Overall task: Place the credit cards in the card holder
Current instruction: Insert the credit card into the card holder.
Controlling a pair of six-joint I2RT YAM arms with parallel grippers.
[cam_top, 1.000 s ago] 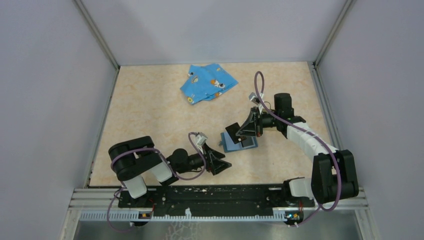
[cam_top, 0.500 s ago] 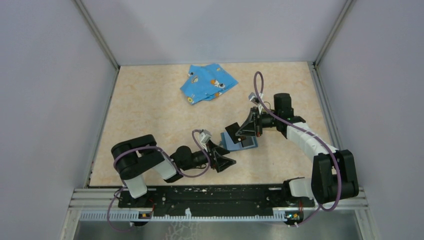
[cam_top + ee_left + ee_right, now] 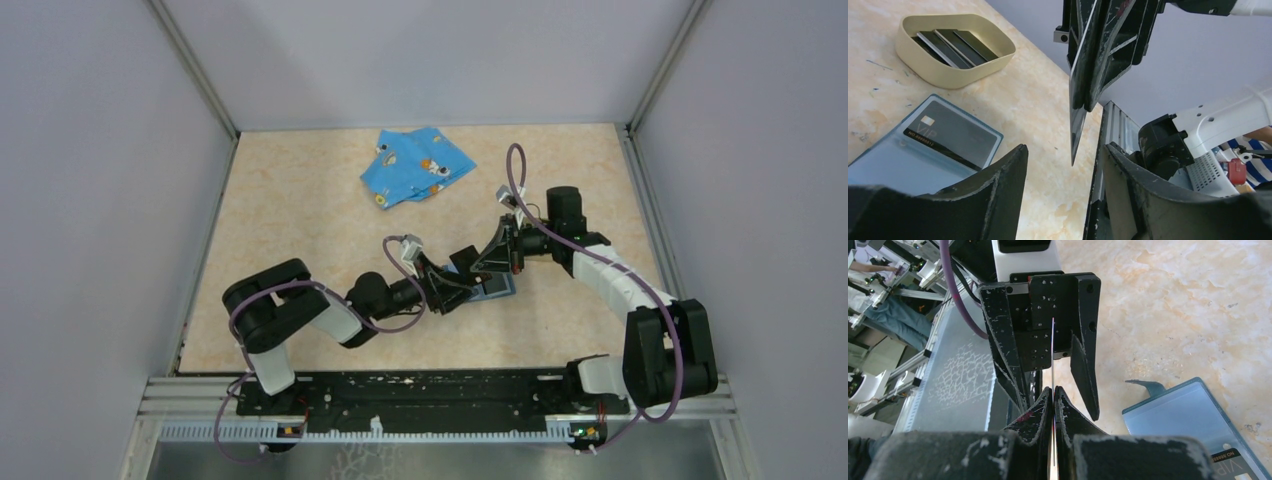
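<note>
The card holder [image 3: 893,162] lies open and flat on the table [image 3: 300,230], pale blue inside facing up. One card [image 3: 950,137], black with "VIP" printed on it, already sits on the holder's far half, so I judge the task partly done. A second card [image 3: 1077,107] is held out sideways above the holder, well off the table, pinched at its right end by the right gripper [image 3: 1053,392], whose fingers are pressed together on it. More cards [image 3: 955,45] wait in the tan tray [image 3: 933,67] beyond the holder's far corner; they look like three, so most of the work is left.

The left gripper [image 3: 1063,147] is well above the table over the holder's left part, with its fingers closing and the held card's free end between them. In the right wrist view the two grippers point at each other with little space between.

Room is tight over the holder: both grippers crowd it, and the left fingers are well above it, closing around the held card. Past the holder, toward the cartoon-print cloth [image 3: 415,165] well away, there is table room for either arm to back off
</note>
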